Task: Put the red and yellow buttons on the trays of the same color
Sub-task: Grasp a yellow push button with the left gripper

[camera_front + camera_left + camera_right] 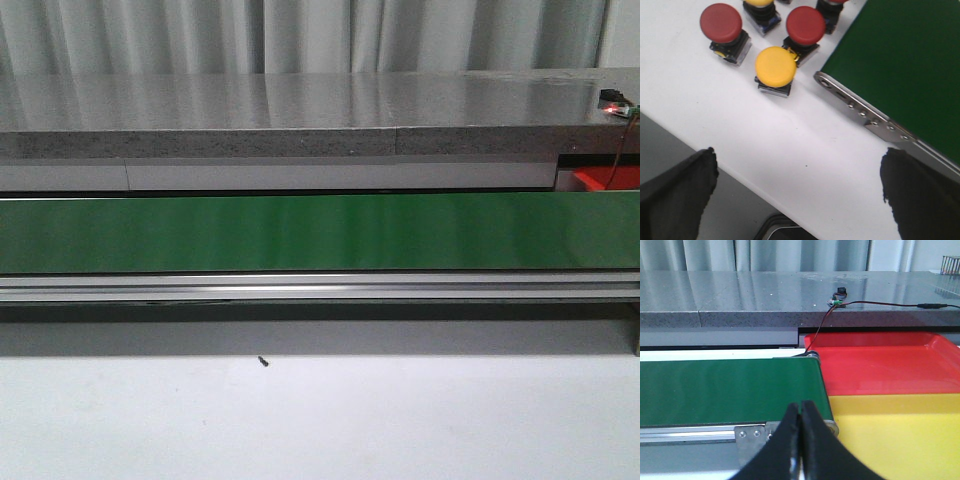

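Left wrist view, left fingers (677,192) wide apart, holding nothing; right wrist view, right fingers (810,440) pressed together.

The green conveyor belt (320,232) is viewed level and head-on in the front view. It is looked down upon closely in the left wrist view and seen lengthwise, low, in the right; all 3 views share it.

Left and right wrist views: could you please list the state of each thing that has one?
Left gripper: open, holding nothing.
Right gripper: shut, holding nothing.
Yellow button: upright on the white table, not picked up.
Red buttons: upright beside it.
Green belt: bare.
Red tray: empty.
Yellow tray: empty.
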`<move>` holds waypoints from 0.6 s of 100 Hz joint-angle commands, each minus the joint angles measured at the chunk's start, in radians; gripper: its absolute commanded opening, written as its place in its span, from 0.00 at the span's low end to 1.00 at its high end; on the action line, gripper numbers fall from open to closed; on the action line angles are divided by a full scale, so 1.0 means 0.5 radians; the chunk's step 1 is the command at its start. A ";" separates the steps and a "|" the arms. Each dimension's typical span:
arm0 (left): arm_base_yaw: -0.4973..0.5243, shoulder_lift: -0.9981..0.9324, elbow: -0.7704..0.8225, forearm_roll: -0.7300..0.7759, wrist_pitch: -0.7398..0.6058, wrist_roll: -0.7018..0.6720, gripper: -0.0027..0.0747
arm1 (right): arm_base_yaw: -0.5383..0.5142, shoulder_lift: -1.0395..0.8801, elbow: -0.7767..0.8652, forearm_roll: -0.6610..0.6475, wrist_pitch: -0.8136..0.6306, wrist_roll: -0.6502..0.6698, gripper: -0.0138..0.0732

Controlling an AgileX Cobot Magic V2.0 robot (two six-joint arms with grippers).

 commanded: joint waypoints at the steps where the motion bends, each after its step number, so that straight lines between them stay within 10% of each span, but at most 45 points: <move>1: 0.080 0.083 -0.067 -0.022 -0.140 -0.021 0.86 | -0.002 -0.026 -0.038 -0.023 -0.150 -0.001 0.08; 60: 0.239 0.677 -0.432 -0.109 -0.093 -0.021 0.86 | -0.002 -0.026 -0.038 -0.023 -0.150 -0.001 0.08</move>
